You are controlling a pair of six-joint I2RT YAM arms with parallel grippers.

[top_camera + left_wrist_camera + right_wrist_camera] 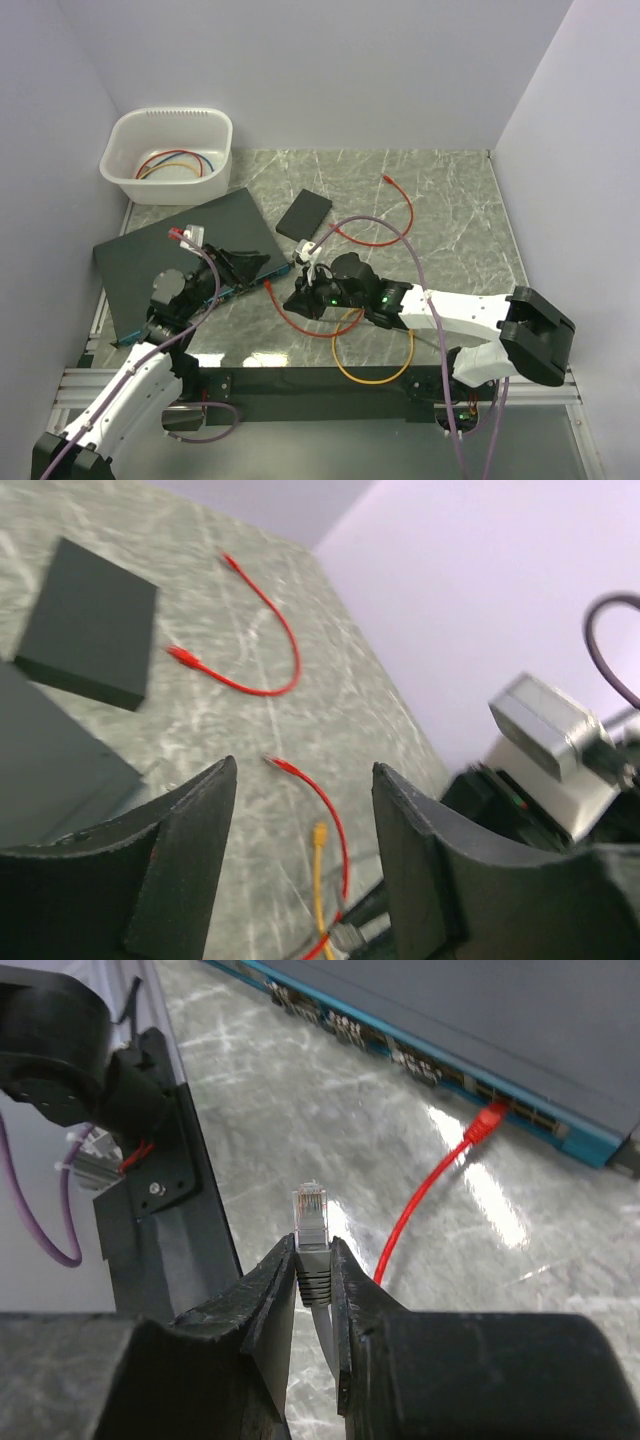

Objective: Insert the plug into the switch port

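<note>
The black switch (180, 260) lies at the left, its teal-blue face (420, 1068) with a row of ports toward the middle. A red plug (272, 285) on a thin red cable is plugged into a port in that face. It shows in the right wrist view (488, 1122), and the cable's other end shows between the left fingers (278, 766). My left gripper (260, 266) is open and empty over the switch's near corner (305, 780). My right gripper (296, 300) is shut on a grey cable's plug (312, 1222), which points up out of the fingertips a short way from the face.
A second red cable (385, 225) lies at the back right, next to a small black box (303, 213). An orange-yellow cable (372, 372) loops by the near edge, with its plug (320, 832) beside the red cable. A white tub (168, 155) of cables stands at the back left.
</note>
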